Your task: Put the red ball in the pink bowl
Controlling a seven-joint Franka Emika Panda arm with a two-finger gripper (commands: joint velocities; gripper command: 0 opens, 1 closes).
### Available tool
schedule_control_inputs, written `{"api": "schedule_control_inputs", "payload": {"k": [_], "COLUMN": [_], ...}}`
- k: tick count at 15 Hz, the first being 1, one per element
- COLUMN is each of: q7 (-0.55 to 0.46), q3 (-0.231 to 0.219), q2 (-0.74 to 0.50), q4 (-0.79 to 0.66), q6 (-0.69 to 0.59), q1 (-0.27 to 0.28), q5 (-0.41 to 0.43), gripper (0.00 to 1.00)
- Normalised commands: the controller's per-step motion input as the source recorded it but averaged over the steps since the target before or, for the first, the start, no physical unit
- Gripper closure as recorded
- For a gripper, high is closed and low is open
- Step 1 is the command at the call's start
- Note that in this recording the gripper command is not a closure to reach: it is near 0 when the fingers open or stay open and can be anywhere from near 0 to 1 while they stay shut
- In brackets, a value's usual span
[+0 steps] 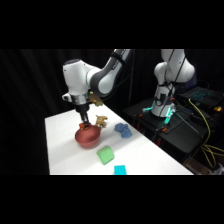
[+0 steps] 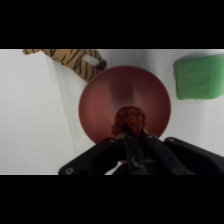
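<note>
The pink bowl [image 1: 89,138] sits on the white table, and in the wrist view the pink bowl [image 2: 100,107] fills the middle of the picture. My gripper [image 1: 85,123] hangs straight over the bowl, just above its rim. In the wrist view the gripper [image 2: 131,131] is shut on the red ball [image 2: 130,118], a small dark red lump held at the fingertips above the bowl's inside. In the side view I can make the ball out between the gripper and the bowl.
A tiger-striped toy [image 1: 102,120] [image 2: 70,60] lies right behind the bowl. A blue lumpy object [image 1: 123,130] is to its right, and a green block [image 1: 105,155] [image 2: 199,76] in front. A cyan block [image 1: 120,170] rests near the table's front edge. The arm's base [image 1: 167,85] stands at upper right.
</note>
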Motion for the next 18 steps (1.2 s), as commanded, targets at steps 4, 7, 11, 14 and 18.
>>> {"api": "schedule_control_inputs", "payload": {"k": [4,7,11,14,18], "q7": [-0.16,-0.14,-0.08,-0.05,-0.03], "q3": [0.028,0.005,-0.016,-0.016,-0.004], "q2": [0.03,-0.05,-0.14,-0.29,-0.34], "q4": [0.17,0.12,0.07,0.10,0.17], "q6": [-0.14,-0.15,-0.25,-0.44,-0.51], "q1": [-0.018,0.003,0.034,0.047,0.043], "q5": [0.111,0.067,0.026,0.026,0.038], "gripper": [0.00,0.00,0.00,0.00,0.00]}}
